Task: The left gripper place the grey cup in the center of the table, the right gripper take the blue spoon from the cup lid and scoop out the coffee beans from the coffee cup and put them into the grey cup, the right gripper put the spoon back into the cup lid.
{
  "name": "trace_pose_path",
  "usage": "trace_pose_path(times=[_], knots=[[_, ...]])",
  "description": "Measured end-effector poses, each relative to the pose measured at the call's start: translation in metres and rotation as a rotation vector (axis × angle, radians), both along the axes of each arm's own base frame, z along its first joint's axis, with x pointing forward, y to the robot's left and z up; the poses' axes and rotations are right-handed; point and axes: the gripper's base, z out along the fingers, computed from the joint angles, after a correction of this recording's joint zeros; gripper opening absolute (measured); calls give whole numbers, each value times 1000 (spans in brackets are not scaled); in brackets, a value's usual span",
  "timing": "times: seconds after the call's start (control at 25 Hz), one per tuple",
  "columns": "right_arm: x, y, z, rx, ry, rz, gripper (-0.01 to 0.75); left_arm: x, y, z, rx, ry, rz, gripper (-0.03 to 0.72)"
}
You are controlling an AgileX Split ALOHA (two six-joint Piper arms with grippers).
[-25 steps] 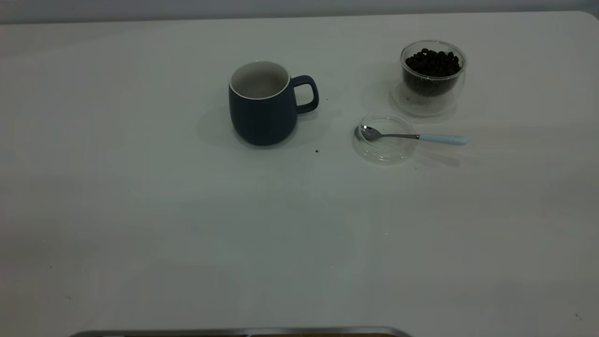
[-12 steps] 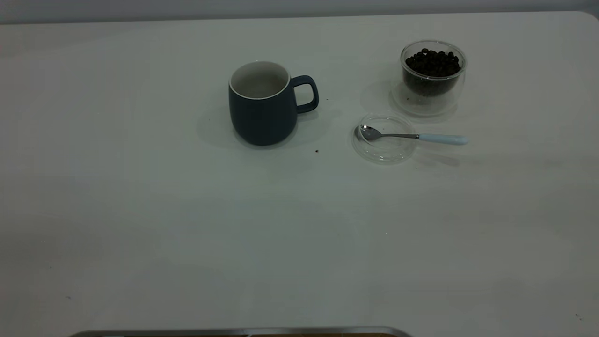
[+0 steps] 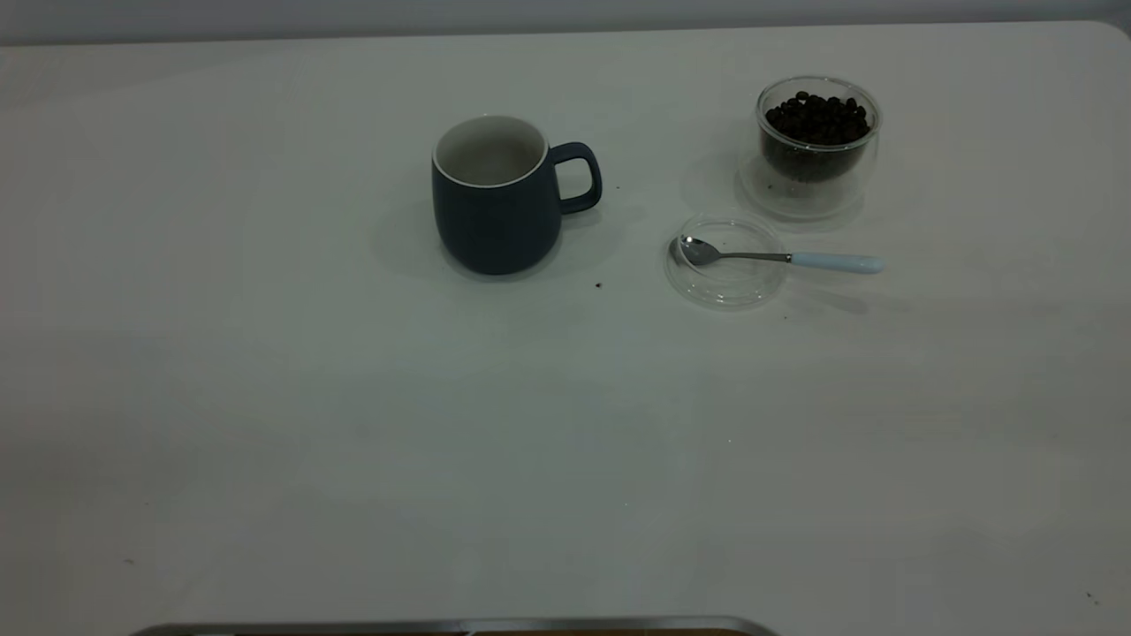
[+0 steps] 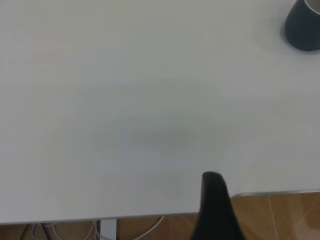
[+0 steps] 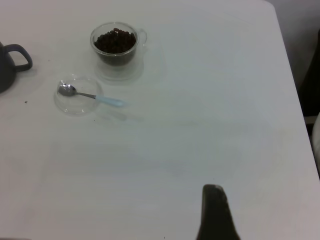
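Observation:
The grey cup (image 3: 497,199), dark with a white inside and its handle to the right, stands upright near the table's middle. The blue-handled spoon (image 3: 778,258) lies with its bowl in the clear cup lid (image 3: 729,287) and its handle sticking out to the right. The glass coffee cup (image 3: 817,146) holds coffee beans behind the lid. Neither gripper shows in the exterior view. My left gripper (image 4: 212,180) is over the table's near edge, far from the grey cup (image 4: 304,27). My right gripper (image 5: 214,192) hangs over bare table, well away from the spoon (image 5: 87,94), the lid (image 5: 75,106) and the coffee cup (image 5: 116,44).
A loose dark speck (image 3: 598,285) lies between the cup and the lid. The white table (image 3: 353,442) has its right edge (image 5: 295,100) near the right arm. A wooden floor and cables (image 4: 150,227) show below the near edge.
Faint shadows on the near part of the table have shifted. The cup, lid, spoon and coffee cup have not moved.

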Motion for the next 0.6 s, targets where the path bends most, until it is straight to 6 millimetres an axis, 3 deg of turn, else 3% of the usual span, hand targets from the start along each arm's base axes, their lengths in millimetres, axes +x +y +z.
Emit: trace_pose_path(times=[0.6], knots=[[0,0,0,-7,1,3,543,0,0,0,0,0,0,592]])
